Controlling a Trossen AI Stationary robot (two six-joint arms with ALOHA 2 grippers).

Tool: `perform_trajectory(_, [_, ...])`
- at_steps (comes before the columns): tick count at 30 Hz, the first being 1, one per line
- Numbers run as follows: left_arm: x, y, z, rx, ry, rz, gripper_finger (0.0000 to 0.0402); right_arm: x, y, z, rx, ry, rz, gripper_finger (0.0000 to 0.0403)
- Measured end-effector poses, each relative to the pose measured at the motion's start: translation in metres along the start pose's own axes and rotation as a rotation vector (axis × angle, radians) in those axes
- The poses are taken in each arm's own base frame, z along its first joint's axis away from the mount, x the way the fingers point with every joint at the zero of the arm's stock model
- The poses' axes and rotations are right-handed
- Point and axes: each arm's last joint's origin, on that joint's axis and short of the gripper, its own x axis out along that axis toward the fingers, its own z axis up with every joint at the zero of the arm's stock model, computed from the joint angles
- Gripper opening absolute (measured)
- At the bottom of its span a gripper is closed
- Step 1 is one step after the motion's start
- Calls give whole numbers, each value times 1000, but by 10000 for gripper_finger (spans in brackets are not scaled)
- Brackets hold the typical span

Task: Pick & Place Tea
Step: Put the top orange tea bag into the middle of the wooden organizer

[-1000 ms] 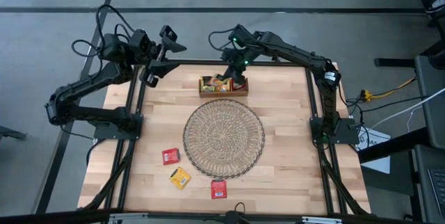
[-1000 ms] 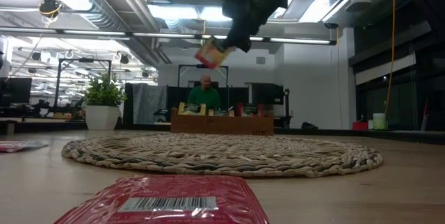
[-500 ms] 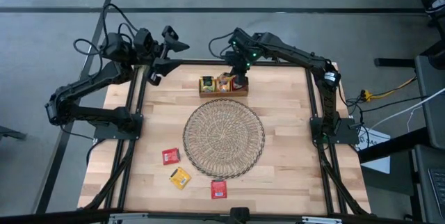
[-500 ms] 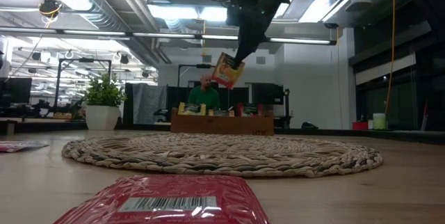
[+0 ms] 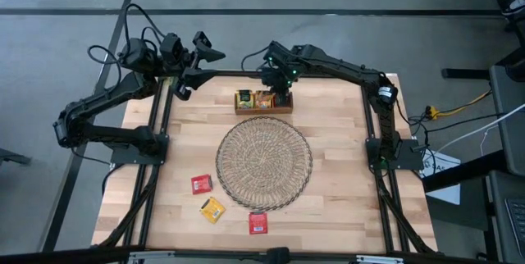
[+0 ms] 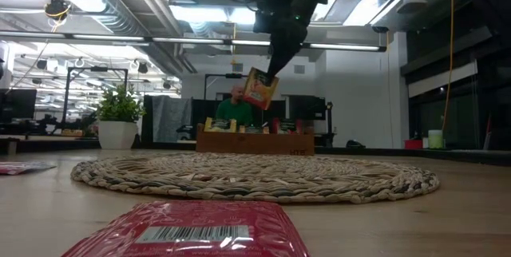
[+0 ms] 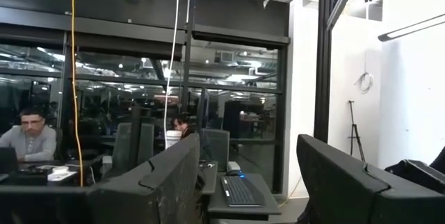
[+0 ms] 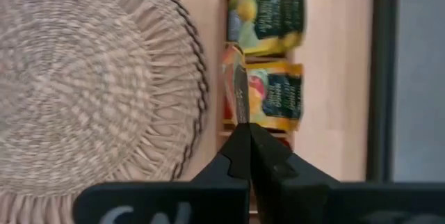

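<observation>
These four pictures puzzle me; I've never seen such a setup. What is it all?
Two robot arms work at a wooden table. One camera looks down from above, one sits at table height, and one rides on each wrist. On the table lie a round wicker mat, a wooden box of tea sachets, and three loose sachets near the front. The right gripper holds one sachet pinched above the box. The left gripper waits open off the table's back left corner.

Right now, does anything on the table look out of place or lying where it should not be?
Yes. Three tea sachets lie loose on the table near the wicker mat: a red one, a yellow one lying askew, and another red one. The others stand in the wooden box, above which the right gripper holds an orange sachet.
</observation>
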Motion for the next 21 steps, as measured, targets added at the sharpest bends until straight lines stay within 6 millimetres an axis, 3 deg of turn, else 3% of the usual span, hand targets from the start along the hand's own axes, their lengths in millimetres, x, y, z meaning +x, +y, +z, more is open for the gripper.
perform_trajectory(14, [0,0,0,-12,1,0,237,36,0,-1,1,75,20,0])
perform_trajectory(21, [0,0,0,-12,2,0,237,43,-2,-1,3,83,6,0])
